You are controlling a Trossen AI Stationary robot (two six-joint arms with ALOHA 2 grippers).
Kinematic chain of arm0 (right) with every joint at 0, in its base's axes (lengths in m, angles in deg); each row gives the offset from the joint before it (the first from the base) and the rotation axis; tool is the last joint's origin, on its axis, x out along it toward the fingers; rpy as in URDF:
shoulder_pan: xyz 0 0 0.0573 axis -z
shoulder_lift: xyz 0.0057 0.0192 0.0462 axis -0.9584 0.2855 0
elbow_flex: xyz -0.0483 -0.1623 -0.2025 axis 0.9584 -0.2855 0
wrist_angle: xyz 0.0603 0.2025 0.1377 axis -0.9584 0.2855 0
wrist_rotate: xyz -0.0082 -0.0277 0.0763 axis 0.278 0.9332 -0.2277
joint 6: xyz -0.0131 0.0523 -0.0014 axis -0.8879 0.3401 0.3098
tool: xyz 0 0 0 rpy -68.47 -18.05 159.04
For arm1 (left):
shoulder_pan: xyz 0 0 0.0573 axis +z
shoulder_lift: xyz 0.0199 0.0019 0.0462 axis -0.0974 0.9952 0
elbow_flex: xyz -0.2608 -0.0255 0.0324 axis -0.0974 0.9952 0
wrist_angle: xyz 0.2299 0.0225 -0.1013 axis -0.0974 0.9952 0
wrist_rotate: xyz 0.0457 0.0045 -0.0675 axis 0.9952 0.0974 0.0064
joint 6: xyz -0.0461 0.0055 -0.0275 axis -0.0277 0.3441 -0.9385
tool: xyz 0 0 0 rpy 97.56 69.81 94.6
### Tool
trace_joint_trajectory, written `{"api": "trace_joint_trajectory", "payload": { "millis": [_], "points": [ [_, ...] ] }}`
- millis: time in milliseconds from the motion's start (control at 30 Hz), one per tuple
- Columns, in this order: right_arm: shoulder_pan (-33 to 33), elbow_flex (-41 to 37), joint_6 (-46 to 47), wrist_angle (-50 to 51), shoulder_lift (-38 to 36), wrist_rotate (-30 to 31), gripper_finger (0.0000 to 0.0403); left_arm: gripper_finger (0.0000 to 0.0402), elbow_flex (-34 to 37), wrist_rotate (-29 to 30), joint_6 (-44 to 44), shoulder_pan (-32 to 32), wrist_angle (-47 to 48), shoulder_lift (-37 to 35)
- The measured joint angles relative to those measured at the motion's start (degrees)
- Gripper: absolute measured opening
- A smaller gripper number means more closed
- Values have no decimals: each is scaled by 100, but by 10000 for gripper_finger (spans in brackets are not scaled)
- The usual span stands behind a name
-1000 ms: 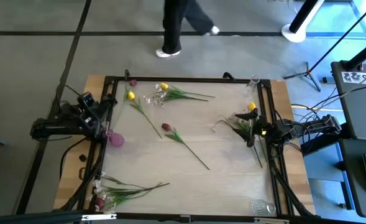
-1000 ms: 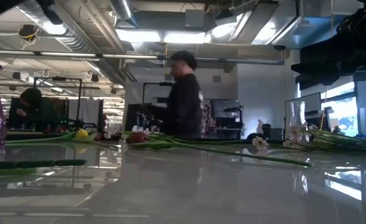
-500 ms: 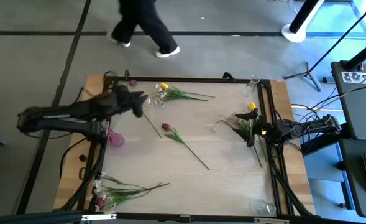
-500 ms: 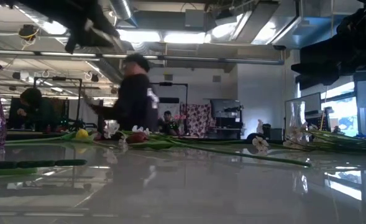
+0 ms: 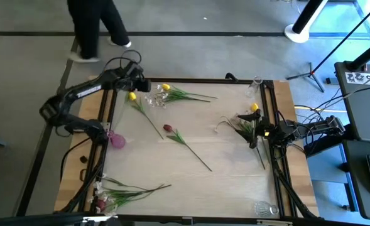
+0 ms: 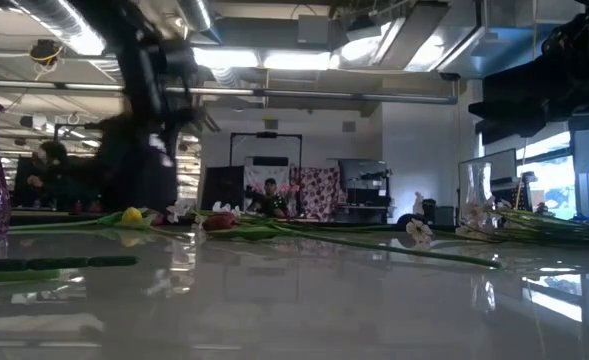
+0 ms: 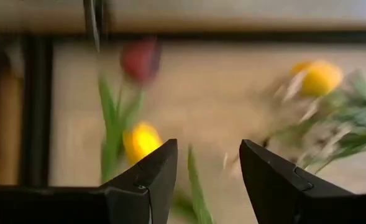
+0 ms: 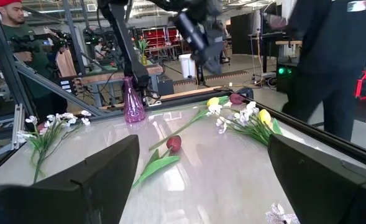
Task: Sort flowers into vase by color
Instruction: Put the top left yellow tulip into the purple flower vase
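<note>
Left gripper (image 5: 144,85) swung out over far-edge flowers (image 5: 163,94).

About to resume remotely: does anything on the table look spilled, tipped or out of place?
Nothing looks spilled or broken. The purple vase stands upright and holds no flowers. The flowers still lie loose: a yellow tulip under the open left gripper, a dark red tulip mid-table, a white spray near the front-left corner. The right gripper, open, waits at the right side.

Robotics lab or workshop: exposed ceiling ducts (image 6: 124,45), strip lights (image 6: 274,58), equipment racks (image 8: 164,46), cabled workbench (image 8: 96,74), person (image 8: 332,56) walking past.
</note>
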Motion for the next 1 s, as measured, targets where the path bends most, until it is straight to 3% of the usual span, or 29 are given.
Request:
{"api": "trace_joint_trajectory", "payload": {
  "millis": [67,200,533,833,1000],
  "points": [
    [0,0,0,-2,0,0,353,170,73,-238,-378,61,186,197],
    [0,0,0,-4,0,0,353,170,452,129,-1316,-96,432,311],
    [0,0,0,-7,0,0,353,170,1562,389,-3077,-136,-1191,307],
    [0,2,0,-7,0,0,354,168,2110,623,-3559,-134,-2262,312],
    [0,2,0,-7,0,0,354,139,2101,635,-3686,-136,-2482,720]
  ]
}}
